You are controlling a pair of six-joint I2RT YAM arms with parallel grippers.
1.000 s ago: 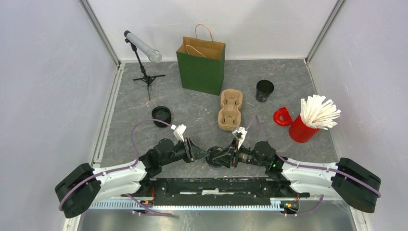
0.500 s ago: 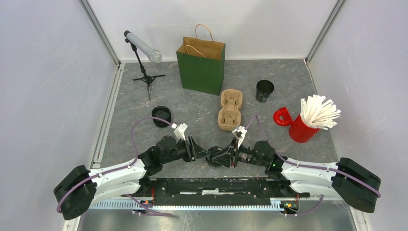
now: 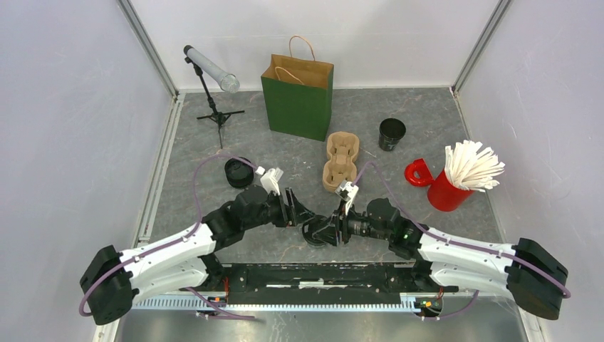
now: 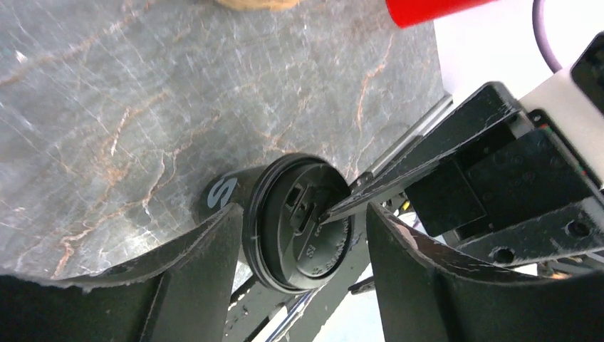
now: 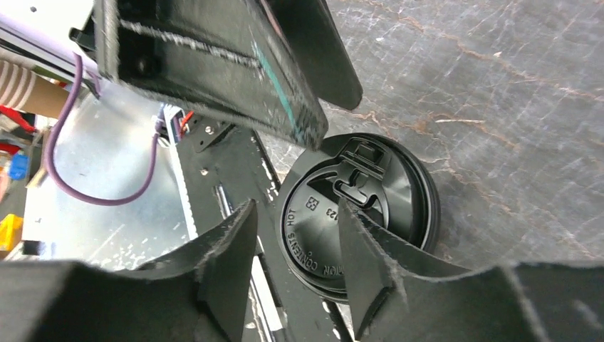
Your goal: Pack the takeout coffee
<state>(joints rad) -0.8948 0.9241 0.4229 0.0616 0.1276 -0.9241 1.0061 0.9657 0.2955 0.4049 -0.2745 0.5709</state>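
Note:
The takeout coffee (image 4: 303,231), a small black cup with a black sip lid, stands upright near the table's near edge. It is mostly hidden under the grippers in the top view (image 3: 311,233). My left gripper (image 4: 305,214) is open, one finger on each side of the cup from above; it shows in the top view (image 3: 298,212) too. My right gripper (image 5: 298,210) is open, with one finger lying across the lid (image 5: 360,214) and the other off its edge. In the top view it (image 3: 320,231) meets the left gripper over the cup.
A brown cardboard cup tray (image 3: 340,161) lies mid-table, a green paper bag (image 3: 299,96) behind it. A lidless black cup (image 3: 392,133), a squat black round piece (image 3: 238,172), a red mug (image 3: 445,191) of white sticks and a small tripod (image 3: 214,82) stand around.
The left arm has reached a little further in. The left gripper has moved forward over the cup; the right gripper has barely moved.

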